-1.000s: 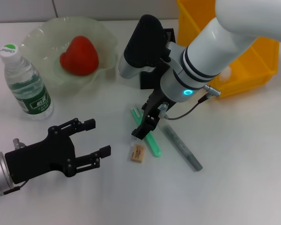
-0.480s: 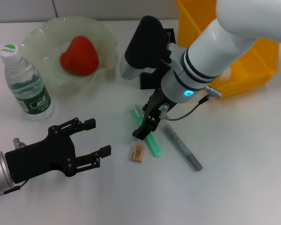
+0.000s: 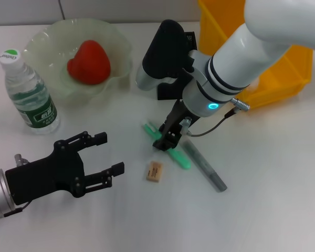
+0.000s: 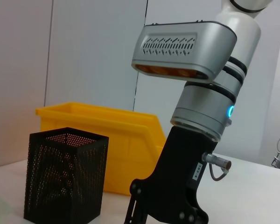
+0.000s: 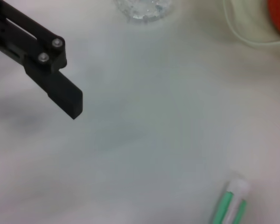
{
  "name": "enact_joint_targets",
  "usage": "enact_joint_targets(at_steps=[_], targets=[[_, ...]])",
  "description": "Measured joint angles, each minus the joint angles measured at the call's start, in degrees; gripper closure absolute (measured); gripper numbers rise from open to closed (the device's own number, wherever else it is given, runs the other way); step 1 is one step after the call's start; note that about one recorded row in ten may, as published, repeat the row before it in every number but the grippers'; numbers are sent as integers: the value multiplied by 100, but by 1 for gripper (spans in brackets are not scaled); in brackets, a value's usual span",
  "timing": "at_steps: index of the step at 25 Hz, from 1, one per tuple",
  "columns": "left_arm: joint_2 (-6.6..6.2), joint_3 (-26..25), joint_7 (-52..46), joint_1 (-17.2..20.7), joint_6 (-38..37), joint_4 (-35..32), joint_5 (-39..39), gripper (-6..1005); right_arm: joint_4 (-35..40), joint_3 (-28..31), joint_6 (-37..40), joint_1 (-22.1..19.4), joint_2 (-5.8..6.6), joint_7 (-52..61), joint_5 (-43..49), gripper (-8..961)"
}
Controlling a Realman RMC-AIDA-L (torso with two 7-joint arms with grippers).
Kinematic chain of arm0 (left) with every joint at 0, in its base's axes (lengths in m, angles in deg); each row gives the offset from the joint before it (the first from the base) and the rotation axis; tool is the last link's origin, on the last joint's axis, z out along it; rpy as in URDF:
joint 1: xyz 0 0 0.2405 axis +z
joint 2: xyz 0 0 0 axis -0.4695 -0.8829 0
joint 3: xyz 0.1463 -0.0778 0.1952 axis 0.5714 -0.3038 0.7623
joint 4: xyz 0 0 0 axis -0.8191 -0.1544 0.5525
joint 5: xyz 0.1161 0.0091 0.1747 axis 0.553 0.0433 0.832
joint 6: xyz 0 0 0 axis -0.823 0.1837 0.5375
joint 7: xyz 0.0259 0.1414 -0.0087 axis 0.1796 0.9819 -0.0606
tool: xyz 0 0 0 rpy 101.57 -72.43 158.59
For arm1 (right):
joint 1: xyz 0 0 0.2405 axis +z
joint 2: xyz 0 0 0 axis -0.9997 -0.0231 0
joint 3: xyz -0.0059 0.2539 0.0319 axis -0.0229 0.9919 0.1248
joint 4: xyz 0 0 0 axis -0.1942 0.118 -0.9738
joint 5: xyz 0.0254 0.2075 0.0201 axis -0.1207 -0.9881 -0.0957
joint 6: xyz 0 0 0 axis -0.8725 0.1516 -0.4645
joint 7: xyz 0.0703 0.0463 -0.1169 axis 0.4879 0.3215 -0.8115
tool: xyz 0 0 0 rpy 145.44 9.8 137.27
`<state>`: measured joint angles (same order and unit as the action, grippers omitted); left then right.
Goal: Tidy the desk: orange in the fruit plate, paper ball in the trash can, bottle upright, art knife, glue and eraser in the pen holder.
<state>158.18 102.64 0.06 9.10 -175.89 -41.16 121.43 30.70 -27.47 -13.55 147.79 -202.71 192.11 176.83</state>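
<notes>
the left gripper (image 3: 102, 155) hovers low over the desk (image 3: 262, 210), fingers spread and empty. beyond it lies the eraser (image 3: 154, 171). the right gripper (image 3: 170, 137) sits on the green art knife (image 3: 168, 147), apparently pinching it, beside the grey glue (image 3: 203, 166).

Lab or office: white desk (image 3: 273, 184), plain wall panels (image 4: 93, 51) (yellow parts bin (image 3: 283, 73)).

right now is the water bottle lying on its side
No, the head view shows the water bottle standing upright on the table, cap up, beside the fruit plate.
</notes>
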Motion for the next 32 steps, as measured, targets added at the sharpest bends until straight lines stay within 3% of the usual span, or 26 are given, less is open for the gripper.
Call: enact_joint_targets(at_steps=[8,20,23,32], targets=[[-3,-9,-52,-11,-11,-5,0,194,32,0,1,-27,0,-1,6,638],[-8,-9,-61,-34,-11,-9,0,194,7,0,1,-32,0,-38,5,635],[-5,-9,-61,-35,-10,-9,0,194,-2,1,-1,-32,0,-43,5,744],[0,-9,-61,-44,-9,-9,0,194,11,1,-13,-58,1,-45,-3,775]])
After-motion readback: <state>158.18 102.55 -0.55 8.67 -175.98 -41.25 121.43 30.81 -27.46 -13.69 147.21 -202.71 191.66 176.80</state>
